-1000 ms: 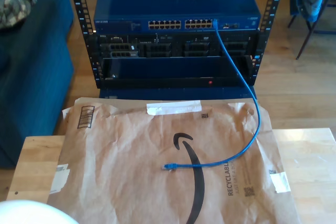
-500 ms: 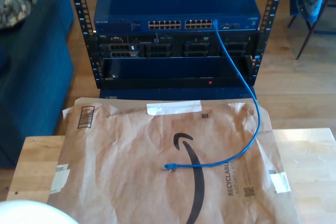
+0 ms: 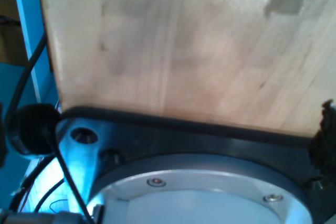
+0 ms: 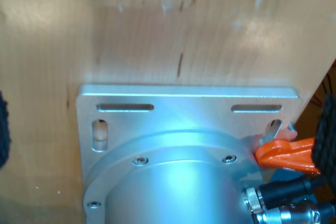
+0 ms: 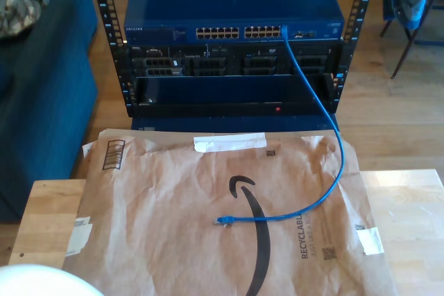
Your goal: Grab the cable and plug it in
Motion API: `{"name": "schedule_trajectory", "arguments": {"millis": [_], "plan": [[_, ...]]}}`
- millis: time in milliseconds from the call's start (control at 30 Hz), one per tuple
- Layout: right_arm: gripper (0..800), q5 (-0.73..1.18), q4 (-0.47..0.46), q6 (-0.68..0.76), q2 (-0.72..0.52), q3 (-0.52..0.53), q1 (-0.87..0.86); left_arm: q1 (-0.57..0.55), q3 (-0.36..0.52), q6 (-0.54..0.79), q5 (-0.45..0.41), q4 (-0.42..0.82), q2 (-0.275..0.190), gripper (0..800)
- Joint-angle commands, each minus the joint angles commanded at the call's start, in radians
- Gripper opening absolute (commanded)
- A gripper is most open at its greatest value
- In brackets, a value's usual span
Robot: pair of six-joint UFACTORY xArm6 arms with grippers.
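Cable (image 5: 326, 178) loose on the desk's (image 5: 409, 206) brown paper (image 5: 173, 206).
One end sits plugged into the blue switch (image 5: 232, 12), free plug beside the printed arrow; both grippers are open.

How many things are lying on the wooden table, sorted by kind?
Brown paper mailer: 1
Blue cable with its free plug on the mailer: 1
Total: 2
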Motion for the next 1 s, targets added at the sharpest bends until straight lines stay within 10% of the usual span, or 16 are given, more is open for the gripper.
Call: {"name": "schedule_trajectory", "arguments": {"millis": [1000], "plan": [[798,-0.127,-0.038,-0.002,0.043,0.066,-0.002,0.000,0.000,0.002,0.000,0.000,0.000,800]]}}
